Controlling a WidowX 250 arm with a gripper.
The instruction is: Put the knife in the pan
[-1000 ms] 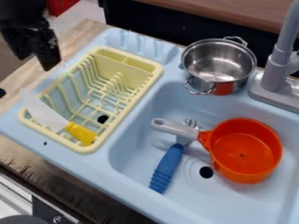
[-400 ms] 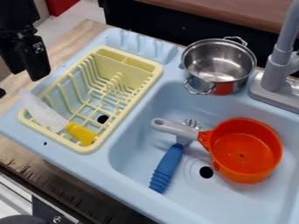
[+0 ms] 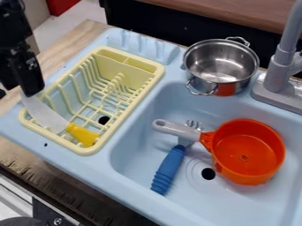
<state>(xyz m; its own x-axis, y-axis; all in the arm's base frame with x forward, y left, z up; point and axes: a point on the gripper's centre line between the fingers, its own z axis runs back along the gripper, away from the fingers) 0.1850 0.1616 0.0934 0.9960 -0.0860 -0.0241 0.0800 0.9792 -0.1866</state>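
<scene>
“Black pincer (image 3: 19, 92), far over on the left. How does it stand?”

“Its 2 fingers are parted, with nothing held between them. It hangs over the left edge of the rack, the right finger just by the tip of the knife (image 3: 44, 115). Whether they touch, I can't tell.”

“And the knife itself?”

“Lying aslant in the near left end of the yellow dish rack (image 3: 80, 149). The pale blade runs out over the left rim, and the yellow handle (image 3: 82, 135) points to the near right.”

“What's under the rack?”

“The light blue sink unit (image 3: 124, 174), set in a wooden tabletop (image 3: 65, 39). Right of the rack comes the basin, with 1 blue-handled utensil (image 3: 168, 170) in it and an orange pan (image 3: 245, 152).”

“Are those 2 touching?”

“The pan's grey handle (image 3: 175, 128) crosses over the utensil's metal head. Both are near the round drain hole (image 3: 208, 173).”

“Anything farther back?”

“1 steel pot (image 3: 215, 62) with 2 loop handles, on the far ledge, and a grey tap (image 3: 280, 75) to its right.”
</scene>
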